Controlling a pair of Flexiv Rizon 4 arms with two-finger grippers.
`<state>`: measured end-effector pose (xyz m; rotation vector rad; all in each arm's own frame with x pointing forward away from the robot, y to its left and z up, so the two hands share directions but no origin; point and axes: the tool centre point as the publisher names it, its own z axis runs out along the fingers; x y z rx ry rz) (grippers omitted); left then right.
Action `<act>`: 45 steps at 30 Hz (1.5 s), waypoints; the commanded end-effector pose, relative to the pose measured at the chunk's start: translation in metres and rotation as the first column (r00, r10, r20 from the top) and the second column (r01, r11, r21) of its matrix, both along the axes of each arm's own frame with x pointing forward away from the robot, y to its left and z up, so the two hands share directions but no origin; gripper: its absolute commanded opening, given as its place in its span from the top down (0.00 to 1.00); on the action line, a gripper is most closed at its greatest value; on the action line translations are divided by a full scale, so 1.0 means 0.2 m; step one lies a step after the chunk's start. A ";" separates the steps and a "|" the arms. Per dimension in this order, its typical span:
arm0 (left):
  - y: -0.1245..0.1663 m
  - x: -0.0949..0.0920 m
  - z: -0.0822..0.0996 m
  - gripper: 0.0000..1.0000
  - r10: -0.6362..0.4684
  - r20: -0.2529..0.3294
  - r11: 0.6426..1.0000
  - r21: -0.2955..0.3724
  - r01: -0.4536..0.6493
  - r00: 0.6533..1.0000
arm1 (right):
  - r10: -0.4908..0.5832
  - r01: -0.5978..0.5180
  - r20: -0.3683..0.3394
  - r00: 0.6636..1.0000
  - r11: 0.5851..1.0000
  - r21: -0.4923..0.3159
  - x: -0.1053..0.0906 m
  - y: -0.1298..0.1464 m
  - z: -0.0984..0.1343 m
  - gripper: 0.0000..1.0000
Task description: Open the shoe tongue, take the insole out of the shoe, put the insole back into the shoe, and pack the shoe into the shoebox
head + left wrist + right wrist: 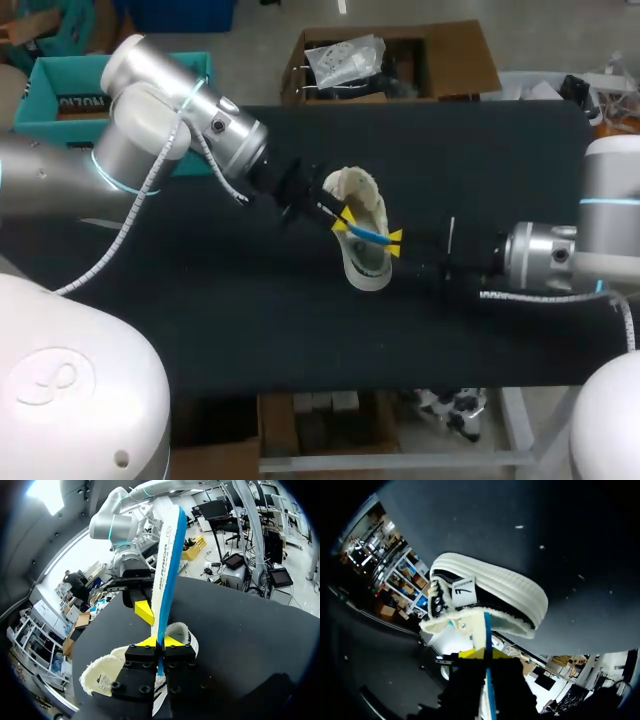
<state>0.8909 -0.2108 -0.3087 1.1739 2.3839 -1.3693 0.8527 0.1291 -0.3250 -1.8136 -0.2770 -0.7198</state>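
Note:
A shoe (362, 200) with a white sole, black upper and cream fleece lining rests at the middle of the black table (250, 330). The blue-and-white insole (368, 235) is out over the shoe's opening, stretched between both grippers. My left gripper (343, 222) is shut on one end of the insole (167, 560), just above the shoe (107, 672). My right gripper (395, 238) pinches the other end; one of its yellow fingertips (145, 612) presses the insole's face. In the right wrist view the insole's edge (486, 630) runs between the fingers of my right gripper (486, 654) toward the shoe (490, 592).
A teal box (60, 95) stands at the back left behind my left arm. An open brown cardboard box (450, 55) with a plastic bag in it sits past the table's far edge. A thin white strip (452, 235) lies near my right wrist.

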 end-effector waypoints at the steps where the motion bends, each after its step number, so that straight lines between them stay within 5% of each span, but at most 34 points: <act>1: -0.04 0.05 -0.02 1.00 -0.017 -0.015 1.000 0.007 0.017 1.000 | -0.019 0.019 0.013 1.000 1.000 0.012 0.01 0.03 -0.05 1.00; 20: -0.04 0.10 -0.12 1.00 0.003 -0.045 0.999 0.048 -0.001 0.999 | -0.050 0.050 0.010 0.999 0.999 -0.012 0.18 0.03 -0.11 1.00; 28: -0.02 0.11 -0.11 1.00 0.006 -0.091 1.000 0.020 -0.004 0.996 | -0.062 0.062 -0.009 0.998 0.998 -0.019 0.17 0.02 -0.13 1.00; 30: -0.02 0.10 -0.10 0.74 -0.002 -0.092 1.000 0.013 0.003 0.996 | -0.068 0.068 -0.011 0.998 0.997 -0.022 0.17 0.02 -0.13 1.00; 32: -0.01 0.07 -0.08 0.67 -0.017 -0.090 1.000 0.002 0.017 0.996 | -0.071 0.071 -0.012 0.997 0.997 -0.023 0.16 0.01 -0.13 1.00; 37: -0.02 0.03 -0.05 0.70 -0.046 -0.077 0.999 -0.008 0.045 0.996 | -0.076 0.076 -0.014 0.997 0.997 -0.022 0.15 0.01 -0.14 1.00; 40: -0.03 0.00 -0.05 1.00 -0.053 -0.067 0.999 -0.010 0.053 0.996 | -0.075 0.075 -0.015 0.997 0.997 -0.019 0.15 0.01 -0.14 1.00; 45: -0.05 0.00 -0.06 1.00 -0.044 -0.047 0.999 0.003 0.044 0.998 | -0.071 0.071 -0.014 0.997 0.997 -0.015 0.14 0.01 -0.14 1.00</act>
